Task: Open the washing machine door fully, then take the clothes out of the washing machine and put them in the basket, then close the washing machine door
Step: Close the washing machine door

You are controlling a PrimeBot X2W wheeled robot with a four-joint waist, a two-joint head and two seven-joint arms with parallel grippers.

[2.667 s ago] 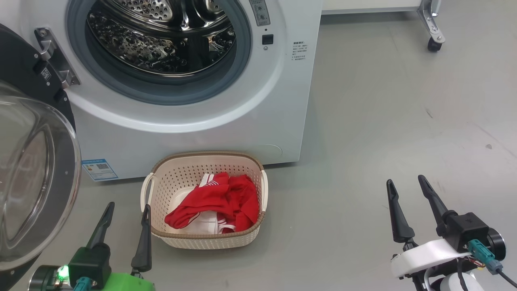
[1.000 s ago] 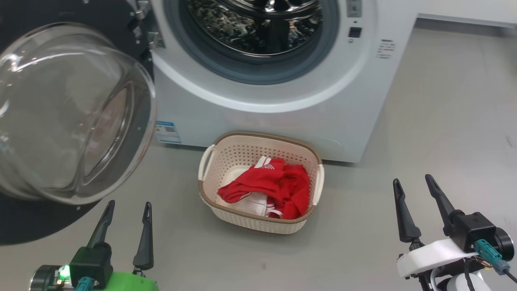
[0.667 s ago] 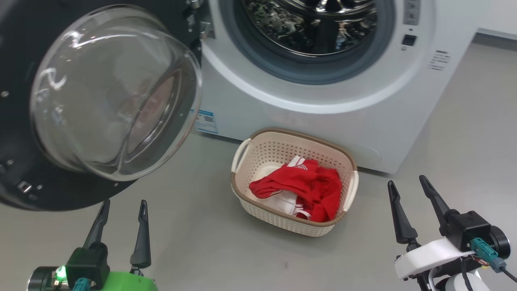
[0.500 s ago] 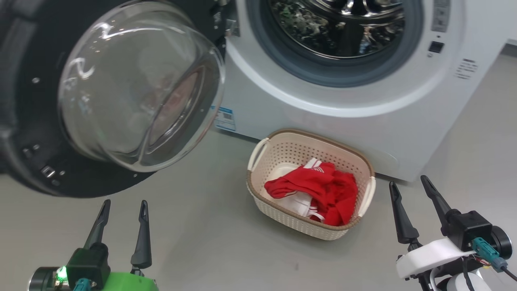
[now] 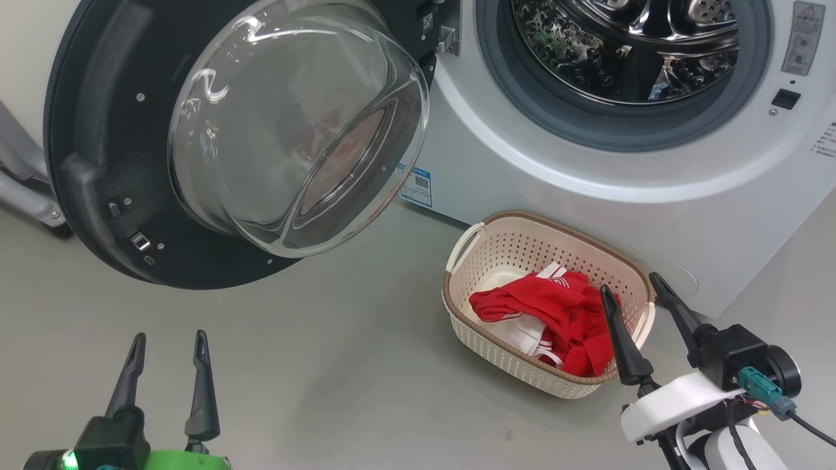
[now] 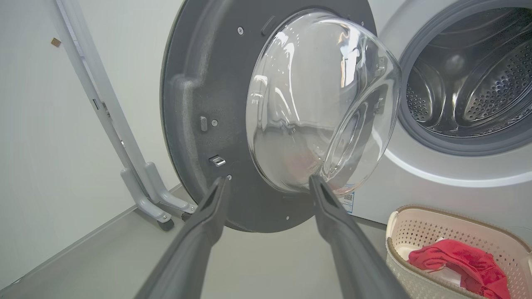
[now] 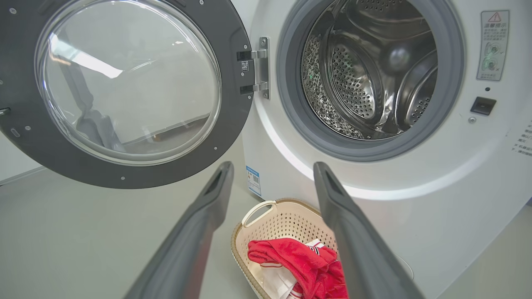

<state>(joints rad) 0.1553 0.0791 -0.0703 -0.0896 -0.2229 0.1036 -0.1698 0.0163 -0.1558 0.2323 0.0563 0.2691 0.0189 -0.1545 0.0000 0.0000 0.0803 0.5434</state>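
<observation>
Since the clothes (image 5: 555, 307) lie in the basket (image 5: 555, 222), we reckon the washing machine door (image 5: 98, 163) needs pushing shut; left pincer (image 5: 170, 337) and right pincer (image 5: 631, 284) gape empty.

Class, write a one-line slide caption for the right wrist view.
Washing machine door wide open, steel drum empty, red clothes in the basket below.

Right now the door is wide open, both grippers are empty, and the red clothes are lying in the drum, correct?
No: the red clothes lie in the basket, and the drum looks empty, as the right wrist view shows. The door is wide open, and the left gripper and right gripper are empty.
</observation>
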